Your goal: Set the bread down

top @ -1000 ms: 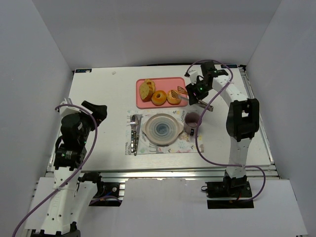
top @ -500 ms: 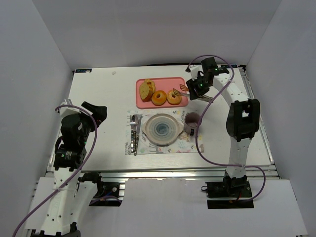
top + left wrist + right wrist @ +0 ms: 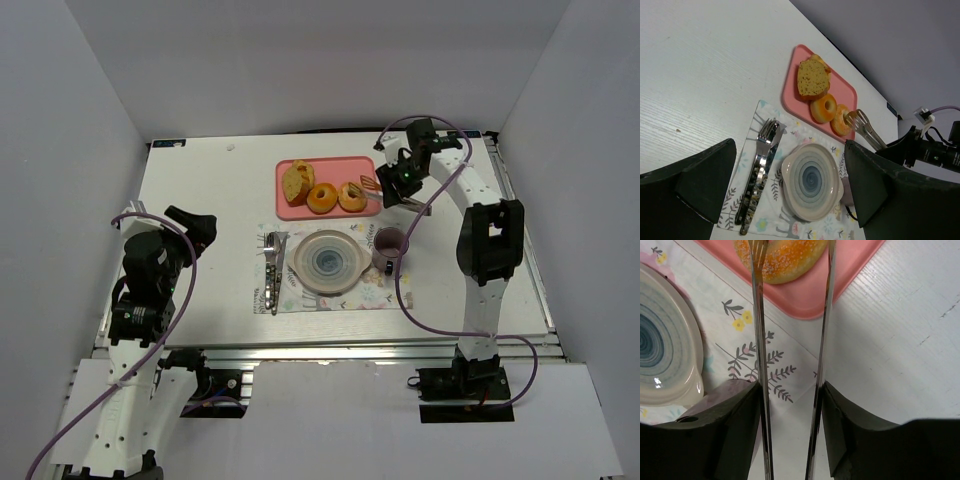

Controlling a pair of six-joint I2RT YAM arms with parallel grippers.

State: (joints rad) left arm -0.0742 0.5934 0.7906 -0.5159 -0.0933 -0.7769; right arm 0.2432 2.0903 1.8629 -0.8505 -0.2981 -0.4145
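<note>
Pink tray (image 3: pixel 340 170) at upper centre carries the bread (image 3: pixel 785 260), rightmost item on it. Right gripper (image 3: pixel 790 390) clamps metal tongs (image 3: pixel 760 340), their spread tips at the bread. Left gripper (image 3: pixel 790 150), lower left, is wide open and empty.

In the right wrist view the top edge cuts off the bread (image 3: pixel 785 260) and the tips of the tongs (image 3: pixel 759 340), so whether they grip it cannot be told; the plate (image 3: pixel 670 355) runs off the left edge, and the pincer on the left hides most of the mug (image 3: pixel 715 397)
</note>
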